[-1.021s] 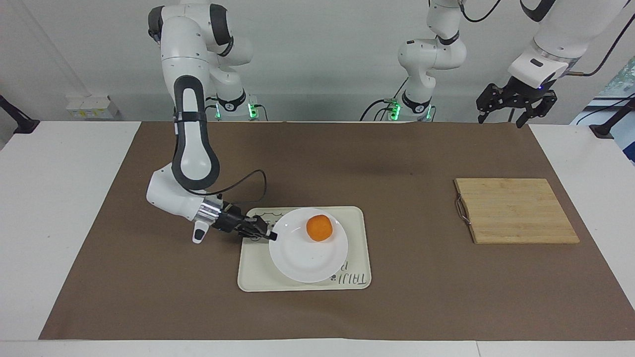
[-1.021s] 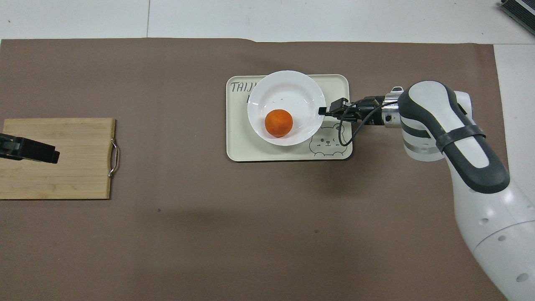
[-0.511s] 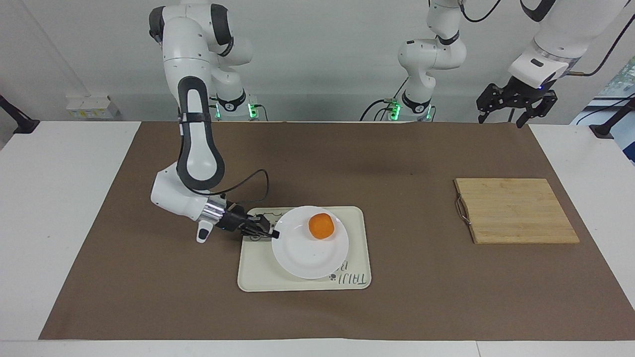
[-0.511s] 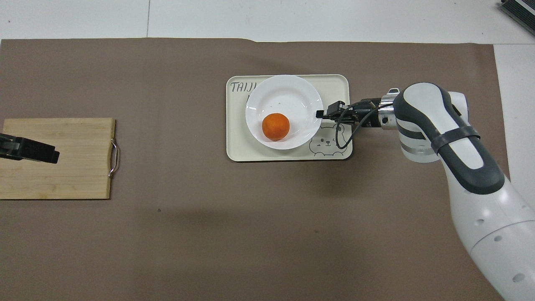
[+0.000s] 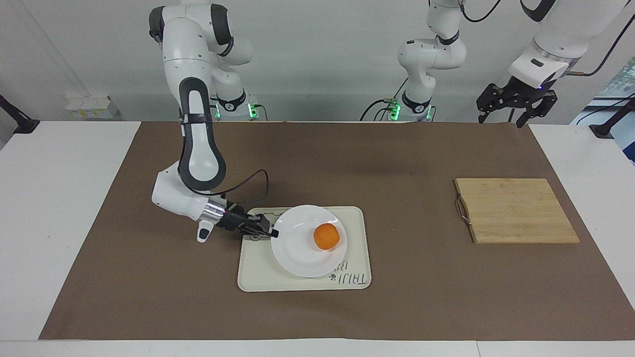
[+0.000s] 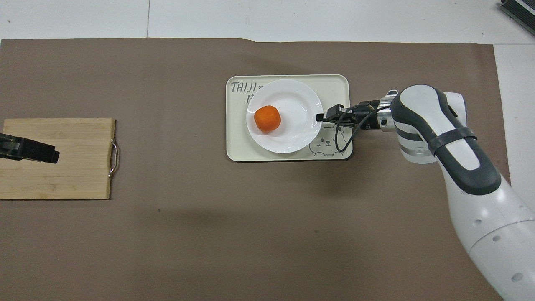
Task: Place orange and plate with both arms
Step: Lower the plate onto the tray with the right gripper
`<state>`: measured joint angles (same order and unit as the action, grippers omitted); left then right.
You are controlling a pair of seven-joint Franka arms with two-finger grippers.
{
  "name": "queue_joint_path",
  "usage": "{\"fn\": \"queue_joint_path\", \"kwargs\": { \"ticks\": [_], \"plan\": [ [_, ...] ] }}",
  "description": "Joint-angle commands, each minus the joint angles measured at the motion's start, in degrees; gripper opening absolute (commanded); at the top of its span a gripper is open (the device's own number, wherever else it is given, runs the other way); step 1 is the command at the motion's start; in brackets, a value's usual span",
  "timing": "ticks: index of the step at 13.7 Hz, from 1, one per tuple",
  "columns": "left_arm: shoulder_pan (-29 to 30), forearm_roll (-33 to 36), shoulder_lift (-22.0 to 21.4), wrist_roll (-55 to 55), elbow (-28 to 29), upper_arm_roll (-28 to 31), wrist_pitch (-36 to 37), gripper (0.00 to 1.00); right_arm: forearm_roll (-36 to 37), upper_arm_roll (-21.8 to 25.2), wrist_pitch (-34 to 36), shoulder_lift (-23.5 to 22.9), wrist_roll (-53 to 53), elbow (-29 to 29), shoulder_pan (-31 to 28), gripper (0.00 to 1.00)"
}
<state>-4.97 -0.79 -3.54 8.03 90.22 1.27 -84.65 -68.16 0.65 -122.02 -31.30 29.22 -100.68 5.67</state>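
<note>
The white plate [image 5: 297, 258] [image 6: 292, 133] is over the cream tray [image 5: 258, 277] [image 6: 238, 146] in the middle of the table. The orange [image 5: 326, 237] [image 6: 267, 119] sits in the plate, on the side toward the left arm's end. My right gripper [image 5: 273, 234] [image 6: 319, 117] reaches in low and level, shut on the plate's rim at the side toward the right arm's end. Whether the plate rests flat on the tray I cannot tell. My left gripper [image 5: 516, 115] [image 6: 50, 154] hangs high and open with nothing in it, and the left arm waits.
A wooden board [image 5: 516, 210] [image 6: 75, 175] with a metal handle lies toward the left arm's end; in the overhead view the left gripper is over it. A brown mat [image 5: 397, 307] covers most of the white table.
The right gripper has drawn the plate a little nearer to the robots and lower over the tray. The orange has rolled across the plate toward the left arm's end. The left arm has not moved.
</note>
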Motion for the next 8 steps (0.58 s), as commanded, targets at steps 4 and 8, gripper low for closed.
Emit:
{"fn": "queue_joint_path", "kwargs": {
  "ticks": [4, 8],
  "plan": [
    [0.1, 0.2, 0.1, -0.6, -0.8, 0.0, 0.7, 1.0, 1.4, -0.3, -1.3, 0.7, 3.9, -0.1, -0.8, 1.0],
    [0.1, 0.2, 0.0, -0.6, -0.8, 0.0, 0.7, 1.0, 9.2, -0.1, -1.4, 1.1, 4.1, 2.8, -0.9, 1.0]
  ]
}}
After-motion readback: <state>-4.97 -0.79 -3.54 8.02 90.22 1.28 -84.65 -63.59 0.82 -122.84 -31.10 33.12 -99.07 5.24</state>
